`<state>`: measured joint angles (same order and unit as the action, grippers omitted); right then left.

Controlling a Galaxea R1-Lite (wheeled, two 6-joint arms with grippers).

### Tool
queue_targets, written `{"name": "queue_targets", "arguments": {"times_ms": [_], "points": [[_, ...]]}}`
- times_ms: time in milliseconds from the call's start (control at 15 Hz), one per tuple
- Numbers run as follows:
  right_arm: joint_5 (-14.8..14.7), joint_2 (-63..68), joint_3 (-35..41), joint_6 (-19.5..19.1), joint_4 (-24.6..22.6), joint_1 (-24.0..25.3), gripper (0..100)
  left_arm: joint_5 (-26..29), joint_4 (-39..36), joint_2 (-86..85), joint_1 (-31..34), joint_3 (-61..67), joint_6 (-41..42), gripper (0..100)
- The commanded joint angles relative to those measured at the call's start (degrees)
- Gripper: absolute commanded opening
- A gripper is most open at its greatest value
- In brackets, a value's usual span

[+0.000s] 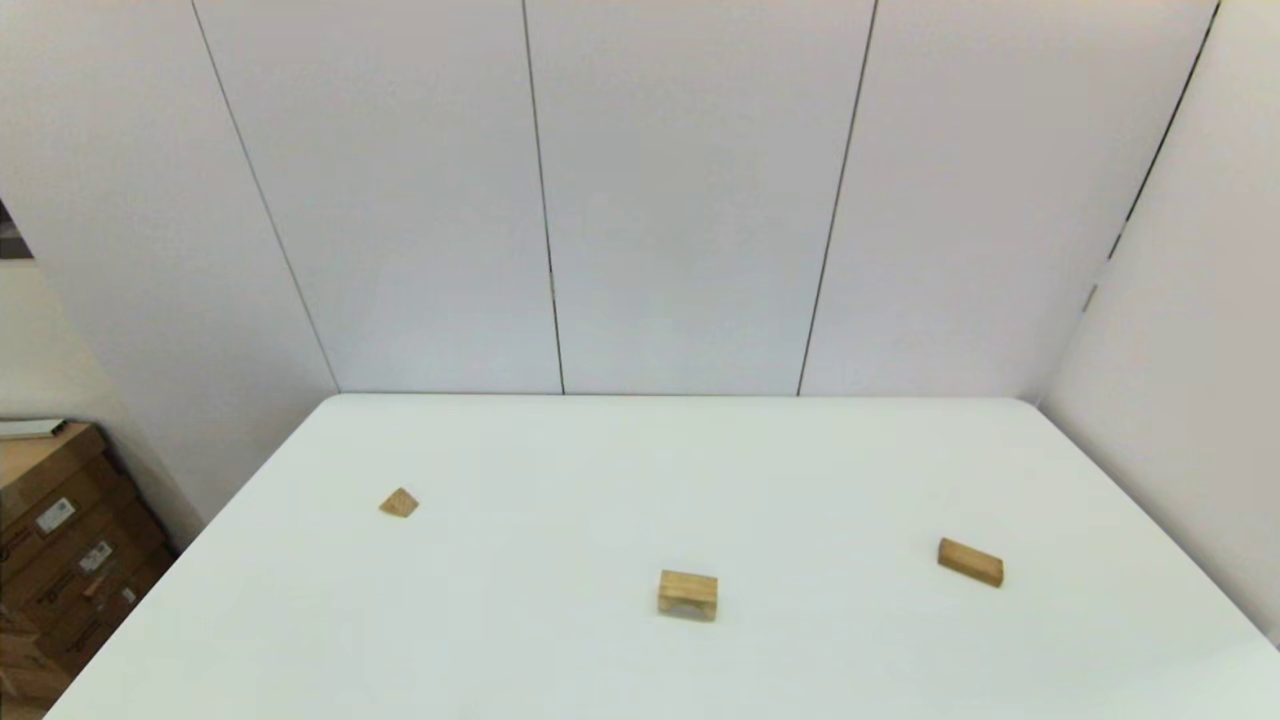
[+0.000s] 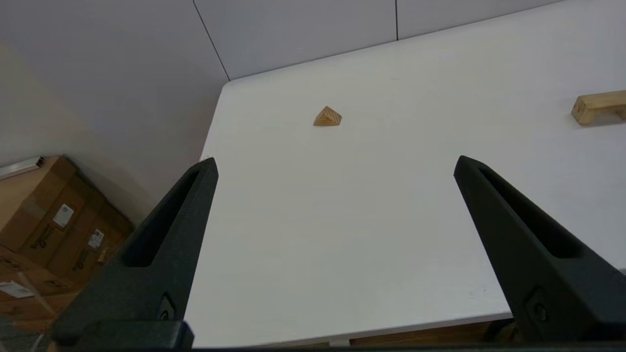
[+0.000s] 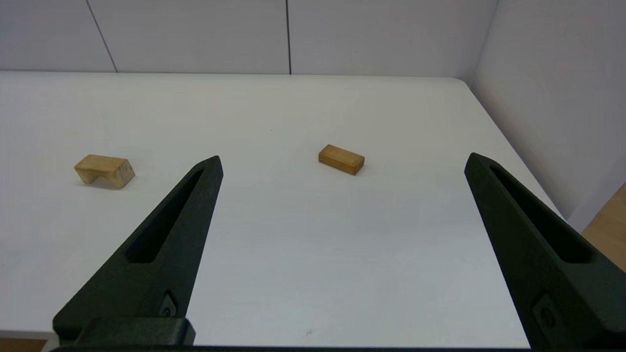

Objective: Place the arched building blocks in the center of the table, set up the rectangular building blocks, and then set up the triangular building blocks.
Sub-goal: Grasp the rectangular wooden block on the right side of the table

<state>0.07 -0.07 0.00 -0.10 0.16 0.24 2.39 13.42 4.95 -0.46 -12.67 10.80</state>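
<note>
In the head view the white table carries three light-wood blocks, all well apart, and neither arm shows. The arched block stands on its two short legs near the middle of the table's near half, its notch facing down. The rectangular block lies flat off to the right, slightly askew. The triangular block sits far to the left, nearer the table's left edge. Cardboard boxes are stacked on the floor beyond that edge. In the left wrist view the left gripper hangs back over the table's near edge, released, its two black fingers spread wide with nothing between them; the triangular block rests on the table ahead of it, ridge up, and one end of the arched block shows at the side. In the right wrist view the right gripper likewise hangs at the near edge, fingers spread wide and grasping nothing; the rectangular block lies flat ahead between them, and the arched block stands farther off to one side.
</note>
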Motion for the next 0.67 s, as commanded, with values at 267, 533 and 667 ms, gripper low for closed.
{"name": "queue_targets", "arguments": {"times_ms": [267, 533, 667], "points": [[0.01, -0.01, 0.09, 0.01, 0.02, 0.02, 100, 0.42, -13.86, -4.95, -0.06, 12.67, -1.84, 100], [0.01, -0.01, 0.09, 0.01, 0.02, 0.02, 100, -0.02, -13.16, -4.95, -0.06, 12.67, -4.47, 100], [0.01, -0.01, 0.09, 0.01, 0.02, 0.02, 100, -0.19, -13.16, -4.95, -0.06, 12.67, -7.29, 100]]}}
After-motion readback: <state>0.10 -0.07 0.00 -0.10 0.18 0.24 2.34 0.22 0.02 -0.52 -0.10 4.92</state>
